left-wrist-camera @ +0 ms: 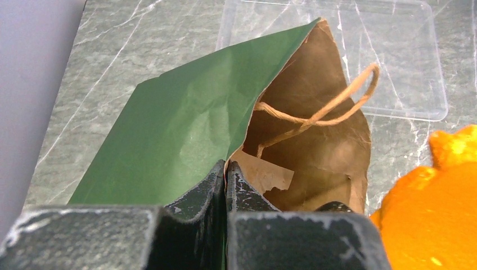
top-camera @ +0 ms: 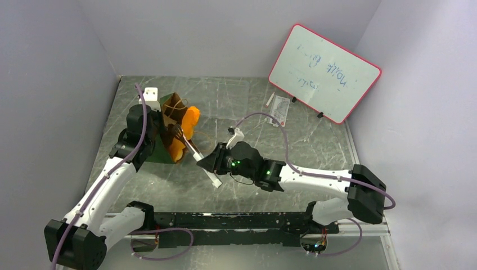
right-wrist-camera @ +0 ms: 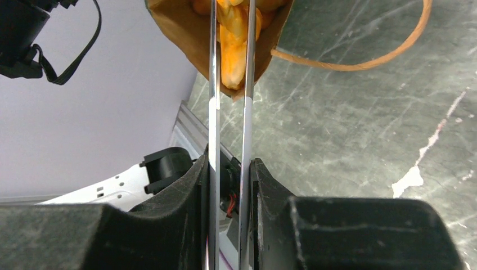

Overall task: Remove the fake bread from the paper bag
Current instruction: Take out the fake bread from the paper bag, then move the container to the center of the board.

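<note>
Firmly, left gripper (left-wrist-camera: 226, 170) pinches paper bag (left-wrist-camera: 185, 129); right gripper (right-wrist-camera: 229, 169) clamps tongs (right-wrist-camera: 214, 84) holding fake bread (right-wrist-camera: 232, 53).

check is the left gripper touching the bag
Touching: the left wrist view shows the left gripper shut on the bag, its edge pinched between the jaws.

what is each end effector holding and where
Left end effector: bag by its rim. Right end effector: tongs by the handle end, tips pinching bread.
</note>
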Robot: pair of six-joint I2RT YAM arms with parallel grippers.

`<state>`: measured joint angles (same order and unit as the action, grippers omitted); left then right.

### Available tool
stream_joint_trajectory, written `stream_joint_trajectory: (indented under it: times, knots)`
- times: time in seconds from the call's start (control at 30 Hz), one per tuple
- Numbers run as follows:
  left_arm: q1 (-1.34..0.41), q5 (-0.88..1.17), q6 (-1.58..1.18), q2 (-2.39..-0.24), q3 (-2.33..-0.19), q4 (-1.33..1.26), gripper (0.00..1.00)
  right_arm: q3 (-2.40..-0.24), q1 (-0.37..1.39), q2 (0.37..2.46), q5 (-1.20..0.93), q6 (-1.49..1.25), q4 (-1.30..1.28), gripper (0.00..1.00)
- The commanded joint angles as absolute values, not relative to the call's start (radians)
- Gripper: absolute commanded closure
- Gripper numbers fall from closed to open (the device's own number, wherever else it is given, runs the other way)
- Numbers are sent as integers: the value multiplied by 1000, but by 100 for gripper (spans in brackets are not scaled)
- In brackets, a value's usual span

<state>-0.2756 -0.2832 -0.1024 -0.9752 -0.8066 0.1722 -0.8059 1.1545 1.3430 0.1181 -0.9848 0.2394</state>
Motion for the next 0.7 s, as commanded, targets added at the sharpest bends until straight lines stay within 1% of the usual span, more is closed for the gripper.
stream_joint_trajectory:
  times: [0.0,0.33,0.6,0.67]
  knots:
    - [-243,-281,-117,-956,-792,163,93,-844,1170,1273,206,-960,191,100]
    - [-218,-263,-131,-931,-753,167,93,-914,1170,1168,338,-907,45,100]
    - [-212,-252,-153,-908,-733,170,93,-994,1137,1174,393,-868,-27,100]
    - [-210,-255,-160,-899,-730,176,93,-1055,1122,1190,405,-850,-52,100]
